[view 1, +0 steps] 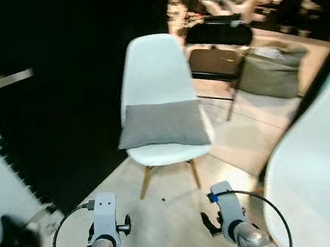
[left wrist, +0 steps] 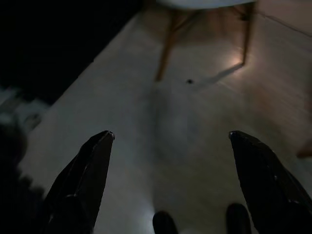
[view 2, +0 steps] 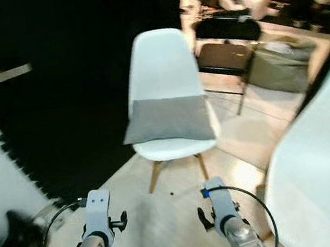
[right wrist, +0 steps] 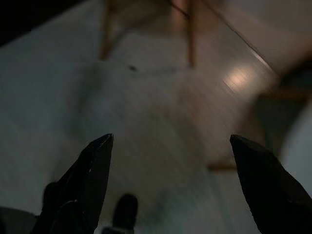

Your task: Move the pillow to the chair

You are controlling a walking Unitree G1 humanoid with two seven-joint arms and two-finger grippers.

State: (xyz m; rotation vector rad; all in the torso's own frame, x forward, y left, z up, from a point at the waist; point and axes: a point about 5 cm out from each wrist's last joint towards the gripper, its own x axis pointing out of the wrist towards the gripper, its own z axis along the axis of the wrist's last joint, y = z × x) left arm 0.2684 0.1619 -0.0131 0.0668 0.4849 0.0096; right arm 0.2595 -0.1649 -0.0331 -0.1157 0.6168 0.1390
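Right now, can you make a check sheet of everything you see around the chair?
Surface: pale wooden floor.
Job's things: grey pillow leans against the back of the white chair, on its seat.
Clutter: small dark speck on the floor near the chair legs.
Tools: left tool open, holding nothing, above the floor; right tool open, holding nothing, above the floor.
Cables: a black cable loops beside each wrist.
Surroundings: dark door with a metal handle to the left, second white chair to the right, a beanbag behind.

grey pillow [view 1: 164, 124], white chair [view 1: 155, 70]
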